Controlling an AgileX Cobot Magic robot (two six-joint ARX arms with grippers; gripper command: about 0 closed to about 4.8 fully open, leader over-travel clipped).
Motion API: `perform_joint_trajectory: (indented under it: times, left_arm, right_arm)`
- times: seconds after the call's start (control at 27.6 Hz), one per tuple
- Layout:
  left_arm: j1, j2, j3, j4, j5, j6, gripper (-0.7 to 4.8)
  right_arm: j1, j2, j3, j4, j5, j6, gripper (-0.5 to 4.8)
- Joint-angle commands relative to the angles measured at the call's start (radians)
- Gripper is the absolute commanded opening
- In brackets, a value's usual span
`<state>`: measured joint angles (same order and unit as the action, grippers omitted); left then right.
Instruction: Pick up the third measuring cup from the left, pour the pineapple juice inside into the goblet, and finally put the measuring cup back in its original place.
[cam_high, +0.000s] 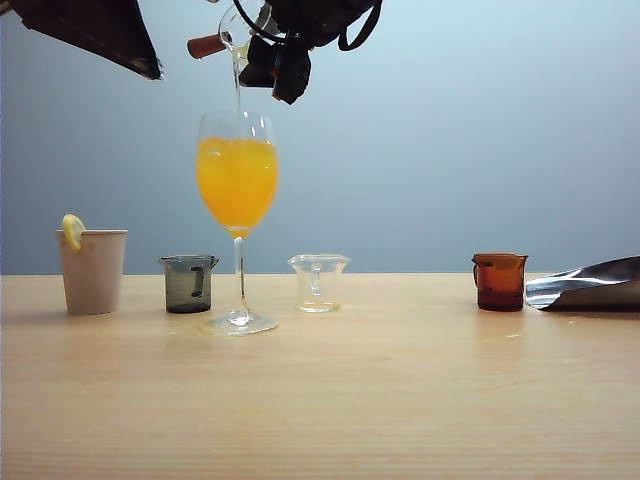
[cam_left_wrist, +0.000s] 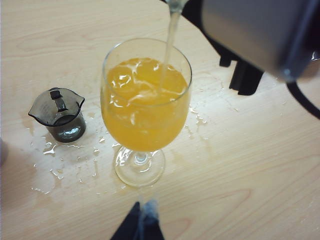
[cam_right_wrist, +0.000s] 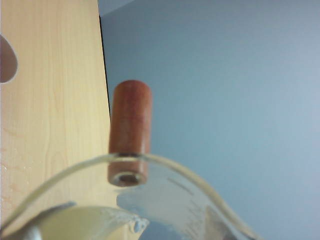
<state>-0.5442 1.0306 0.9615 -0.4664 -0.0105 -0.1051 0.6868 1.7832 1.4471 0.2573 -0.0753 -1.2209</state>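
Right gripper (cam_high: 262, 45) hangs at the top of the exterior view, clamped on the small clear plastic measuring cup with a reddish-brown side handle (cam_high: 232, 38), tipped steeply above the tall clear stemmed goblet (cam_high: 238, 225). A thin stream of pale yellow pineapple juice (cam_high: 238, 85) falls from the cup's lip into the goblet's orange-filled bowl. On the light wooden table (cam_high: 400, 400) stand a beige paper cup with a lemon slice (cam_high: 92, 270), a smoky grey measuring cup (cam_high: 188, 283), a clear beaker (cam_high: 318, 282) and an amber-brown cup (cam_high: 499, 281). Between beaker and amber cup lies a gap, which I judge to be the tipped cup's home.

From the left wrist view, the stream (cam_left_wrist: 170, 42) enters the nearly full goblet (cam_left_wrist: 145, 100); droplets spot the table (cam_left_wrist: 250, 175) around its foot and near the grey cup (cam_left_wrist: 59, 114). Only the dark tips of the left gripper (cam_left_wrist: 142, 225) show, near the goblet's foot and touching nothing; they are closed together.

Seen by the right wrist camera, the cup's rim (cam_right_wrist: 125, 165) and handle (cam_right_wrist: 129, 132) fill the frame.

Being light, stiff and probably wet, the cup may slip; holding it by the body, handle free, seems wise. With only 1 thin stem, the goblet is fragile and top-heavy.
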Motion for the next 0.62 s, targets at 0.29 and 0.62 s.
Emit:
perform_joint_trajectory:
  times: [0.29, 0.62]
  left_arm:
    - [-0.001, -0.002, 0.005, 0.012, -0.001, 0.003, -0.05]
    - [-0.001, -0.002, 0.005, 0.012, -0.001, 0.003, -0.05]
  right_arm:
    - [-0.008, 0.000, 0.005, 0.043, -0.006, -0.045, 1.97]
    - [-0.012, 0.012, 0.005, 0.068, -0.017, -0.079, 1.97]
